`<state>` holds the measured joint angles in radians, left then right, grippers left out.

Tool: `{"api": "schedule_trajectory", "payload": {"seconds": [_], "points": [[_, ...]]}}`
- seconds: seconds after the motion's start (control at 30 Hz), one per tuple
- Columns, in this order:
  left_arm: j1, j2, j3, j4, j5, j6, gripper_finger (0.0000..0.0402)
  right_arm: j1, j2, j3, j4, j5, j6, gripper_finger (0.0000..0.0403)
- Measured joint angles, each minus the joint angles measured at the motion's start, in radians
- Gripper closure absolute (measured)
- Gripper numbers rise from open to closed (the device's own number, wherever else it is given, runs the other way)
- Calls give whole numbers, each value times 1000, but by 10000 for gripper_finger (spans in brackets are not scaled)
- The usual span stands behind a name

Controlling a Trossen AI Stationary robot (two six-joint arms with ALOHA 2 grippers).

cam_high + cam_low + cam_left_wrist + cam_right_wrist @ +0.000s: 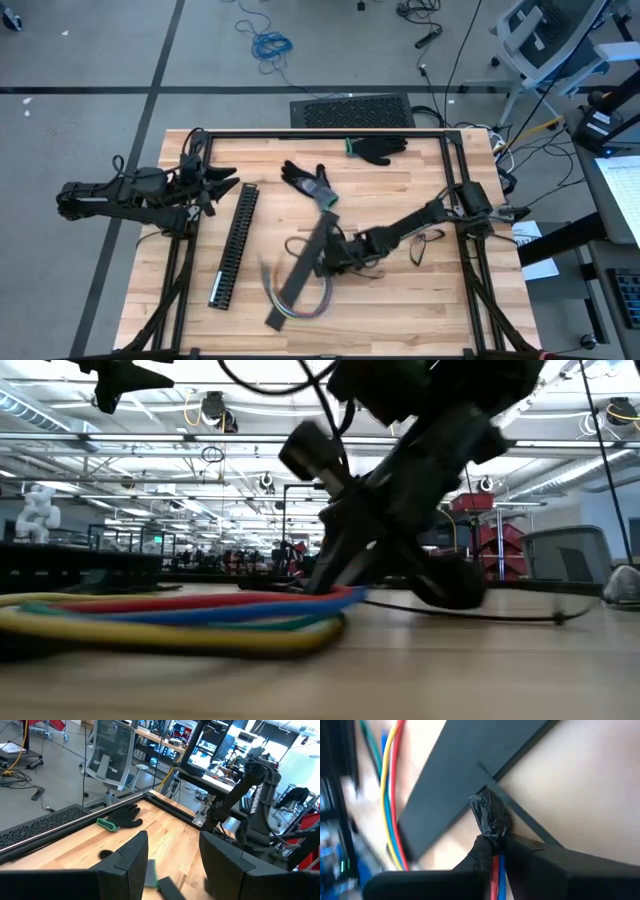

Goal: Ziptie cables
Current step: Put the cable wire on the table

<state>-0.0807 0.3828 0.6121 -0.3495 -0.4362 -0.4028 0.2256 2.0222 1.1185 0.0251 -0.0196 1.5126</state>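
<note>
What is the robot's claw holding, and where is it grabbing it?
The right claw pinches the cables at their black-taped end. The left claw holds nothing.

The right tool point(492, 851) pinches the black-taped end of the red, yellow, blue and green cables point(490, 817), which touches a flat black plastic strip point(455, 770) lying on the pale wooden worktop point(585, 790).

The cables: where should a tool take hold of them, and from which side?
Probably at the black-taped end, where the cables are bound into one firm knot; elsewhere they fan into loose strands. Come from above, jaws across the bundle, since it lies flat on the table. The right tool is shut on that end.
</note>
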Motion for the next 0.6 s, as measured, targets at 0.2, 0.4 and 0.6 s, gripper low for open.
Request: {"api": "schedule_trajectory", "payload": {"seconds": [0.2,0.4,0.6], "points": [[0,0,0,-2,0,26,229,-125,-1,-4,40,45,-82,385],[0,0,0,-2,0,56,229,-220,4,-7,132,81,-145,385],[0,0,0,-2,2,78,229,-312,3,-7,254,105,-212,386]]}}
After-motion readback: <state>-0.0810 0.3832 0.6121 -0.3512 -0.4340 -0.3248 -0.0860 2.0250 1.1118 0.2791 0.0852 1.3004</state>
